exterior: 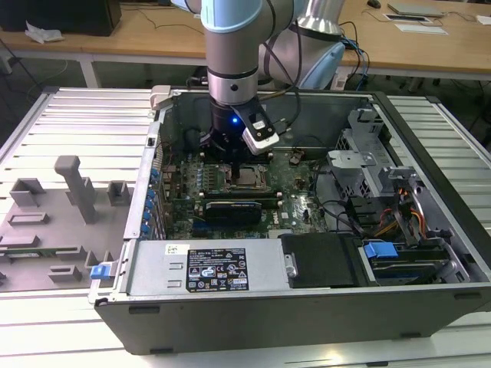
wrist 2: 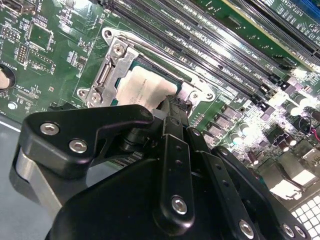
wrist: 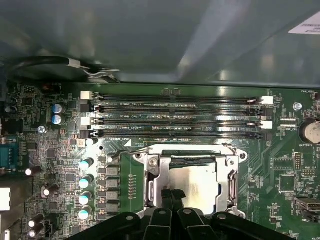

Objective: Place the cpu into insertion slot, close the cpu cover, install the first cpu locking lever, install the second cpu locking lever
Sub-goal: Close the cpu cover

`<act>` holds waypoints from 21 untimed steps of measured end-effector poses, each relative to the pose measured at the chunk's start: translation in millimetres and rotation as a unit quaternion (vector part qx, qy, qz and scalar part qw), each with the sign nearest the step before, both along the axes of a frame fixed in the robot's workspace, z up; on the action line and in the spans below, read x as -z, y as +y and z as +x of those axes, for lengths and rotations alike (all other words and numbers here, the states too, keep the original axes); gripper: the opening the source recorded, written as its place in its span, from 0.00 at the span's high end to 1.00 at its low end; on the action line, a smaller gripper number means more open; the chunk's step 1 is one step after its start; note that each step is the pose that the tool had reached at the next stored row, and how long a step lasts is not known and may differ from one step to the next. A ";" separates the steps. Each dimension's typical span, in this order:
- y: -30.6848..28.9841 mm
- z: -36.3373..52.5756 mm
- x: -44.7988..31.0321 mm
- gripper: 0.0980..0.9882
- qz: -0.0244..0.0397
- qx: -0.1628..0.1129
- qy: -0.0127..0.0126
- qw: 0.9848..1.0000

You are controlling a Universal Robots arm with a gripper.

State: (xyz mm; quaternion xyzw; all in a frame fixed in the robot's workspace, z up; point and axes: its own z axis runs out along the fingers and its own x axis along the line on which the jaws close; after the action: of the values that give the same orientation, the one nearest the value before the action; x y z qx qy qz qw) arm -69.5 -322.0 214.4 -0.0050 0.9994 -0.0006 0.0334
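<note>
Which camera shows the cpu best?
The first wrist view: the cpu is seen almost straight on. The second wrist view shows it slanted, partly behind the gripper; the exterior view shows it far off.

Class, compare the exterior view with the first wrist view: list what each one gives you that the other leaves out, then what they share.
Exterior view: the whole open case, the arm reaching down into it, the labelled power supply, and a grey tray on the exterior view's left.

First wrist view: the separate memory slots, a row of capacitors, a coin battery, and the gripper at the cover's edge.

Shared: the green board and the cpu seated under its cover.
</note>
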 end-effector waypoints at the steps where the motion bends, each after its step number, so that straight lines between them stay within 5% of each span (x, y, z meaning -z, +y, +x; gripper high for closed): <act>1: 0.0 -0.8 0.2 0.99 0.000 0.000 0.000 1.000; 15: 0.0 -8.5 7.0 0.99 0.001 -0.019 0.000 1.000; 21: -0.1 -1.9 7.8 0.99 0.001 -0.025 0.000 1.000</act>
State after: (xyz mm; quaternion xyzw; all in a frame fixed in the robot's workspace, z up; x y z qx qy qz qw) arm -71.4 -322.1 206.7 -0.0296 0.9990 0.0011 0.0335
